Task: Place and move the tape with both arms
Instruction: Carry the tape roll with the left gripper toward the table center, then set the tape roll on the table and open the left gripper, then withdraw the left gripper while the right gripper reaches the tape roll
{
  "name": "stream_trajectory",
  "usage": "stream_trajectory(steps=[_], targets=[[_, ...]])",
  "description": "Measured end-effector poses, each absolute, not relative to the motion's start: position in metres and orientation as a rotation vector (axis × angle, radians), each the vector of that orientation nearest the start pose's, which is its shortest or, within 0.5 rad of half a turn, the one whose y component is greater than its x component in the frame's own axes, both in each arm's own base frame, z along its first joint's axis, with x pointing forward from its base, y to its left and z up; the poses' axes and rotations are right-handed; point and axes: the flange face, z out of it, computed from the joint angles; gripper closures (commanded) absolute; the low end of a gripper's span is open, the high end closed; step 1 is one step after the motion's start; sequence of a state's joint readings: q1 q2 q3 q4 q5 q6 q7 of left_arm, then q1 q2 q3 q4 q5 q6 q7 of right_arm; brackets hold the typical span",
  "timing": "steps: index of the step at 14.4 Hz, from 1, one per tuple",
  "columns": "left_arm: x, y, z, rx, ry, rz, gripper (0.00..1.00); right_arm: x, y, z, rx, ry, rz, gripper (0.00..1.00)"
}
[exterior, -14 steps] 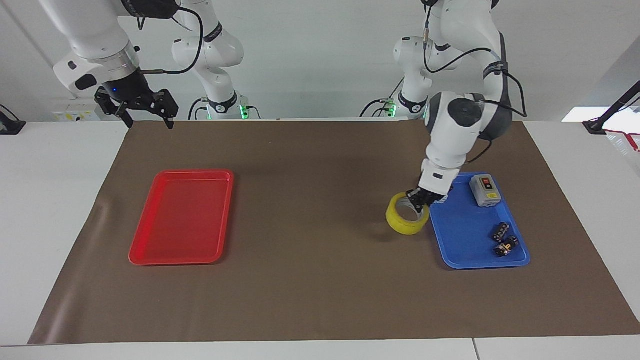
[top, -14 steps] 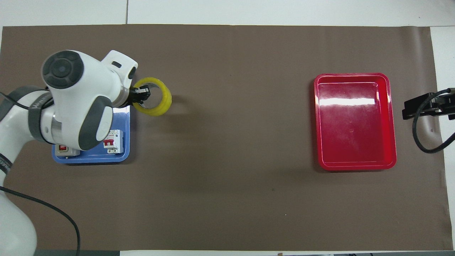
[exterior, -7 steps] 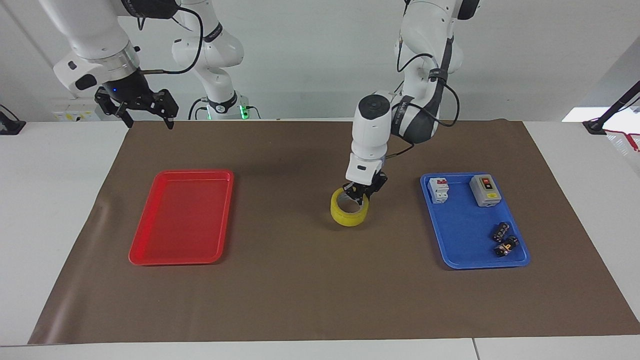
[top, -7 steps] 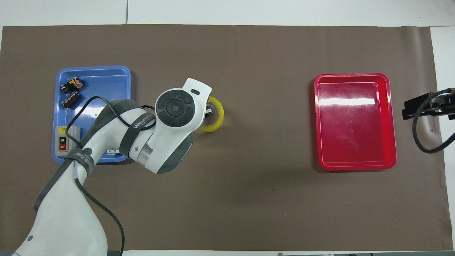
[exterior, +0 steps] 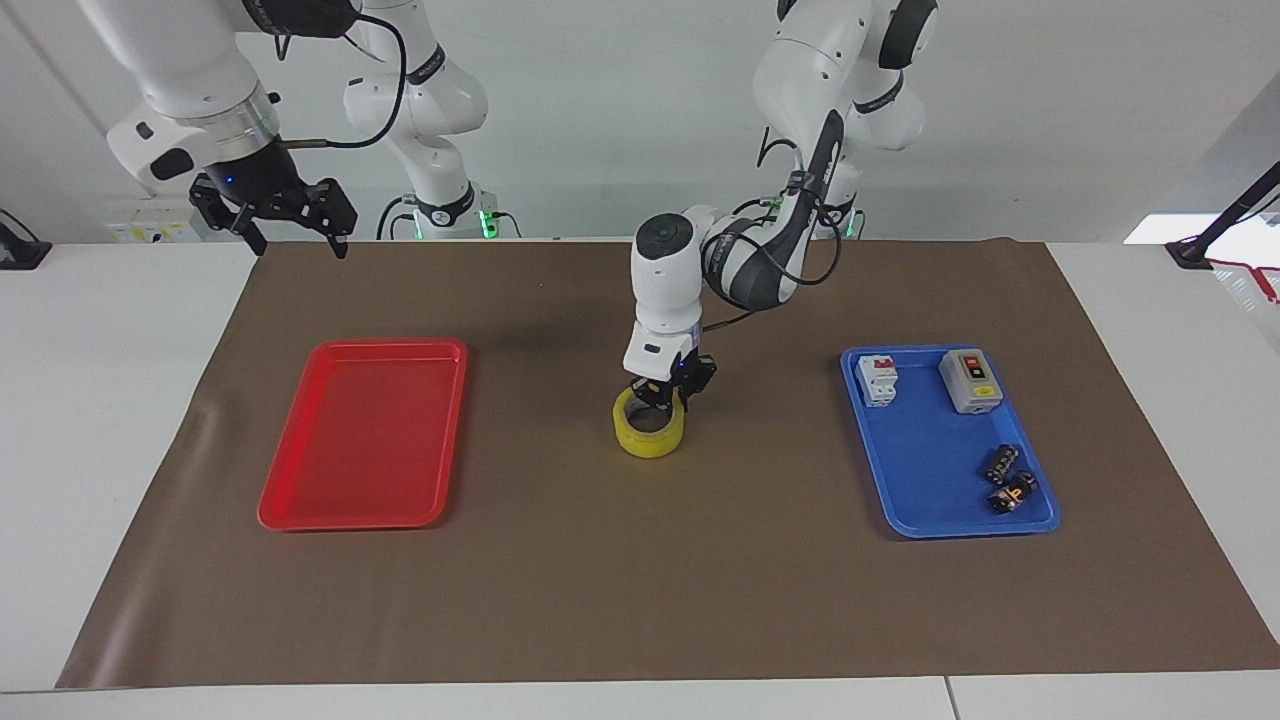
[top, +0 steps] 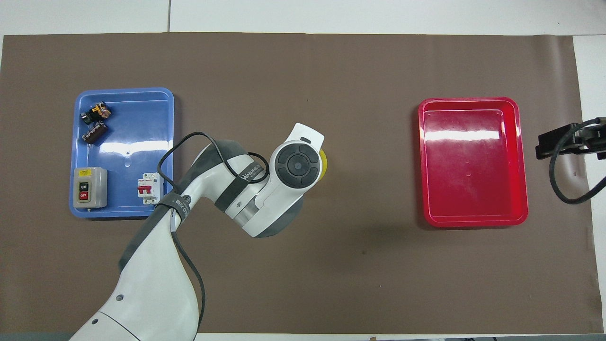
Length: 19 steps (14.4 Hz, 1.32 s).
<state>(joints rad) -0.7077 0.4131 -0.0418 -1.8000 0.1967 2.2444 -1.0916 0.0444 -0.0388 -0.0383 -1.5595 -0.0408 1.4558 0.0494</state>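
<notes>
Left gripper (exterior: pixel 668 398) clamped on the rim of the ring-shaped roll of translucent yellow packing tape (exterior: pixel 649 431), reaching down from above with 1 finger inside the pale core and 1 outside, on the side of the ring nearer the robots. Roll directly under that gripper, lying flat with its hole axis upright, at or just above the brown paper-covered surface (exterior: pixel 640 580) near its middle; contact with the surface hard to confirm. From overhead, only a thin yellow sliver (top: pixel 324 166) showing past the left arm's wrist. Right gripper (exterior: pixel 290 212) waiting with jaws spread wide, up in the air over the middle of the surface's edge at the right arm's end, well apart from the roll. Shallow red rectangular plastic tray (exterior: pixel 365 432) between that waiting gripper and the roll; blue rectangular plastic tray (exterior: pixel 945 445) with switch boxes and small black parts well off toward the left arm's end. Coming move probably a release here, then a pickup by the right arm, which must travel toward the left gripper to reach the roll. Compared with 1 second ago: roll carried from beside the blue tray's edge to mid-surface, lower now than half a second ago; right gripper unmoved.
</notes>
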Motion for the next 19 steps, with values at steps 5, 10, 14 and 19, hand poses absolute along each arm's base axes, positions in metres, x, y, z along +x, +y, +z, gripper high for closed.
stream_trajectory(steps=[5, 10, 14, 19], targets=[[0.476, -0.444, 0.321, -3.058, -0.353, -0.203, 0.0, 0.53, -0.002, 0.641, -3.18, 0.074, 0.101, 0.0], [0.491, -0.432, 0.333, -3.064, -0.395, -0.231, 0.0, 0.53, -0.002, 0.641, -3.18, 0.074, 0.102, 0.0], [0.519, -0.385, 0.384, -3.086, -0.382, -0.301, 0.0, 0.53, -0.001, 0.64, -3.18, 0.067, 0.112, 0.0], [0.534, -0.311, 0.442, -3.07, -0.252, -0.24, 0.0, 0.532, 0.037, 0.635, -3.174, -0.096, 0.09, 0.0]])
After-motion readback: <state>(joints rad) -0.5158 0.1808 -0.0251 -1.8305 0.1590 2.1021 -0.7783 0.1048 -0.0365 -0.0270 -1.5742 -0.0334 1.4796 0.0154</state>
